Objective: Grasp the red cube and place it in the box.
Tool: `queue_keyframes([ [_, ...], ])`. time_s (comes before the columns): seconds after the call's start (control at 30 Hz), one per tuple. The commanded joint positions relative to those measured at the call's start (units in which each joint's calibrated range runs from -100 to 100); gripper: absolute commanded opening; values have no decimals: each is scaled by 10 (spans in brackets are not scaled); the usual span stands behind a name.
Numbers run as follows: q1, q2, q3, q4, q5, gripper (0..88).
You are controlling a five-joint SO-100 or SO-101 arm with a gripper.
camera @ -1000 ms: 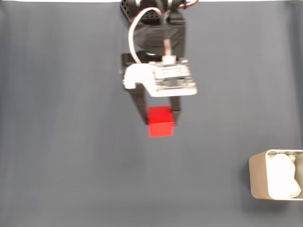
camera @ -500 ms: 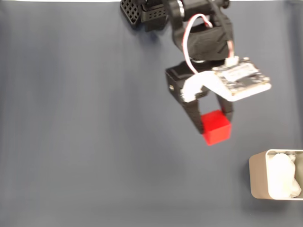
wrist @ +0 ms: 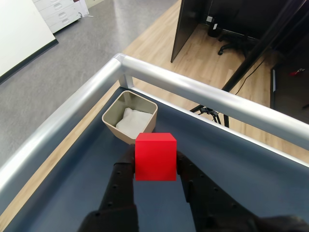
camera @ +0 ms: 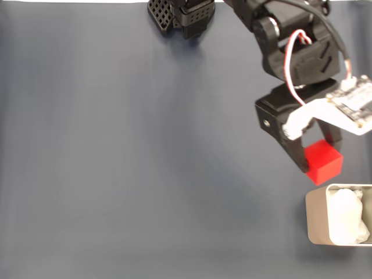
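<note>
In the fixed view the beige rounded-corner box [camera: 317, 218] with crumpled white lining sits at the lower right of the dark blue-grey table mat [camera: 116, 163], with bare mat around it. The black two-finger gripper [camera: 318, 160] reaches down from the top, a white bracket and circuit board on its wrist, its fingers closed on the small matte red cube [camera: 323, 162], held just above-left of the box. In the wrist view the cube [wrist: 155, 156] hangs between black fingers [wrist: 120, 179], the box [wrist: 129, 117] beyond it near a metal rail [wrist: 193, 87]; wooden floor and office chairs lie further off.

Even, bright light falls on the dark mat [camera: 116, 174] in the fixed view, with faint shadows. The arm [camera: 302, 64] looks slightly motion-blurred. The wrist view's metal rail [wrist: 203, 92] shows soft glare.
</note>
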Motion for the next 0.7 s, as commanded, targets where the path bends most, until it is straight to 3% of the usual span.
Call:
queue_keyframes([
  [0.0, -10, 17, -56, -11, -3, 81],
  [0.67, -27, 226, -279, -14, -21, 77],
])
